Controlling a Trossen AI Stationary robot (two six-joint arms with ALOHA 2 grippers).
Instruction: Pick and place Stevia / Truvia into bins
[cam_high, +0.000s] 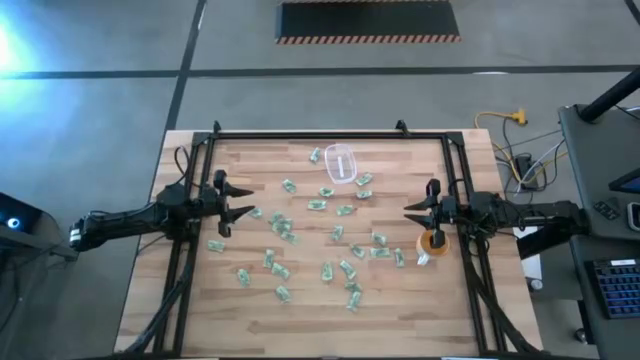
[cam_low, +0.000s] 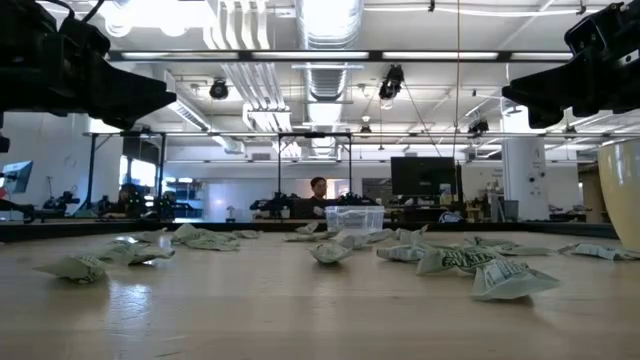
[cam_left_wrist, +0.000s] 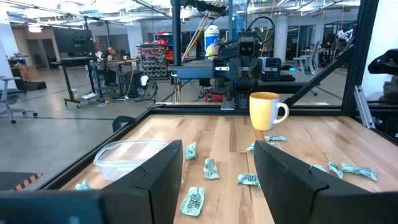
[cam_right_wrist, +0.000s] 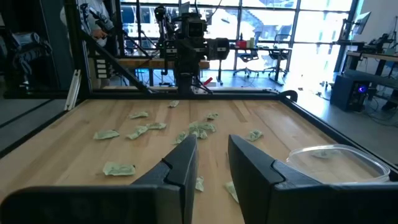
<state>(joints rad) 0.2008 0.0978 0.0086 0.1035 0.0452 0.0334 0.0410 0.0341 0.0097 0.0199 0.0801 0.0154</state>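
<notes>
Several green-and-white sweetener packets (cam_high: 318, 204) lie flat, scattered over the middle of the wooden table; they also show in the left wrist view (cam_left_wrist: 193, 200) and the right wrist view (cam_right_wrist: 118, 168). The clear plastic tub (cam_high: 341, 163) stands on the table near the far edge, nothing inside it. My left gripper (cam_high: 245, 200) hovers open at the table's left side, above the wood. My right gripper (cam_high: 410, 209) hovers open at the table's right side. Both are empty.
A yellow cup with a handle (cam_high: 432, 241) stands on the table under my right arm; it also shows in the left wrist view (cam_left_wrist: 266, 110). A black frame rail (cam_high: 330, 135) runs around the table. Bare wood lies along the near edge (cam_high: 320, 325).
</notes>
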